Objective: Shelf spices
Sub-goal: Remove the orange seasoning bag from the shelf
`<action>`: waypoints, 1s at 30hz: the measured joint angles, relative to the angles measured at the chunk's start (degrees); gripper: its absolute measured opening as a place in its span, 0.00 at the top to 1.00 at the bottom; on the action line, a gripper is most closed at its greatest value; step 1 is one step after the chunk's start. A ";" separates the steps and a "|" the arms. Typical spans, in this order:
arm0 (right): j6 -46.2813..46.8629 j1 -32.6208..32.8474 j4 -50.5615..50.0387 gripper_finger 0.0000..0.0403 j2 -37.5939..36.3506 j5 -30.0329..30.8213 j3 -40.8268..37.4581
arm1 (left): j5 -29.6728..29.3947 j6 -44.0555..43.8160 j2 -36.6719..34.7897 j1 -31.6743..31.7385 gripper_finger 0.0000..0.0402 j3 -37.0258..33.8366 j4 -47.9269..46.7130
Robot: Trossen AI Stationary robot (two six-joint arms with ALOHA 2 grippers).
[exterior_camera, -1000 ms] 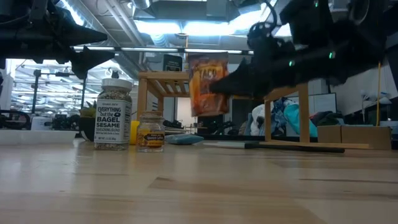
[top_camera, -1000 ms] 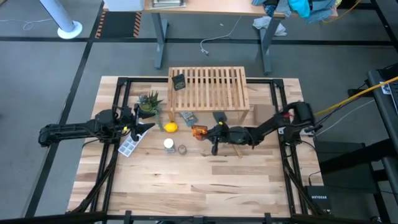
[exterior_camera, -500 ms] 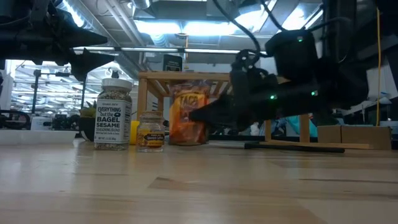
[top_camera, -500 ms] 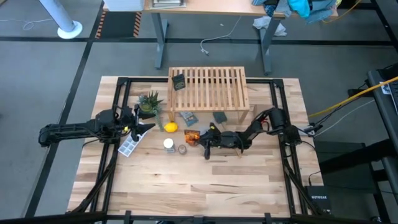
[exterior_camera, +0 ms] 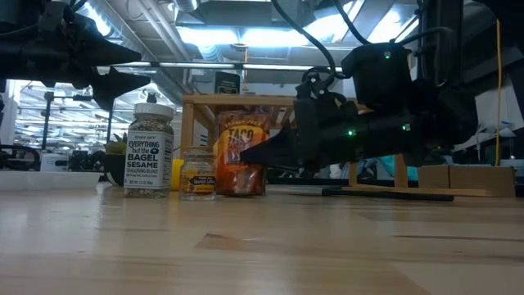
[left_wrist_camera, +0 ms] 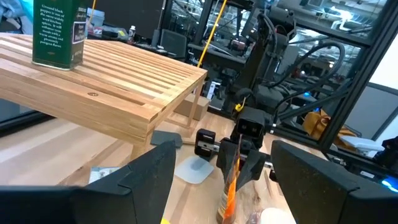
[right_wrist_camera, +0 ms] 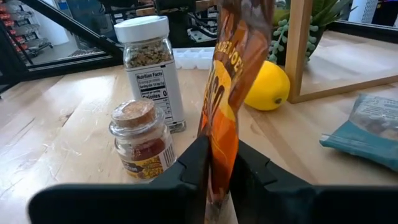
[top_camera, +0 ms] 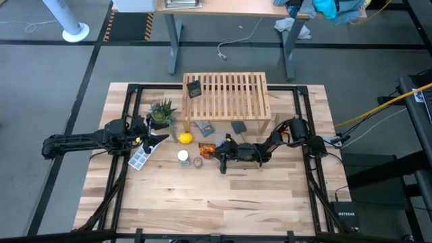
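My right gripper (top_camera: 216,150) is shut on an orange spice packet (exterior_camera: 240,153) that stands on the table just in front of the shelf. To the packet's left stand a tiny glass jar (exterior_camera: 198,173) and a white-capped jar (exterior_camera: 148,149). A small dark square tin (top_camera: 194,89) sits on the slatted top of the wooden shelf (top_camera: 229,94), at its far left corner. My left gripper (top_camera: 156,137) waits open and level at the table's left, near the plant, touching nothing. My right gripper pinches the orange packet's two flat faces (right_wrist_camera: 219,134) between its two fingers, about halfway up the packet. The fingers (exterior_camera: 260,152) come level from the table's right. The packet stands upright, its bottom edge (exterior_camera: 240,192) on the table beside the tiny glass jar.
A yellow lemon (top_camera: 185,139) and a potted plant (top_camera: 162,111) lie left of the shelf. A white ice-cube tray (top_camera: 140,158) is under my left gripper. A blue-grey packet (top_camera: 204,127) and a grey spatula (top_camera: 237,127) lie by the shelf's front.
My right gripper has sunk and gone a little toward the table's left with the orange packet. The packet was held clear of the table before; now it stands upright on the table close to the tiny glass jar.
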 joint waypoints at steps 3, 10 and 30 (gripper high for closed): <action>-1.37 0.00 -0.04 0.86 0.00 0.00 0.00 | 0.00 -0.10 0.00 0.00 0.36 0.00 0.00; -2.71 0.00 -0.90 0.85 -0.02 -0.15 0.00 | 0.00 -0.13 0.00 0.00 0.36 0.00 0.04; -2.85 0.00 -6.25 0.85 -0.07 -5.11 3.23 | -0.01 -0.13 0.00 -0.02 0.36 0.01 0.01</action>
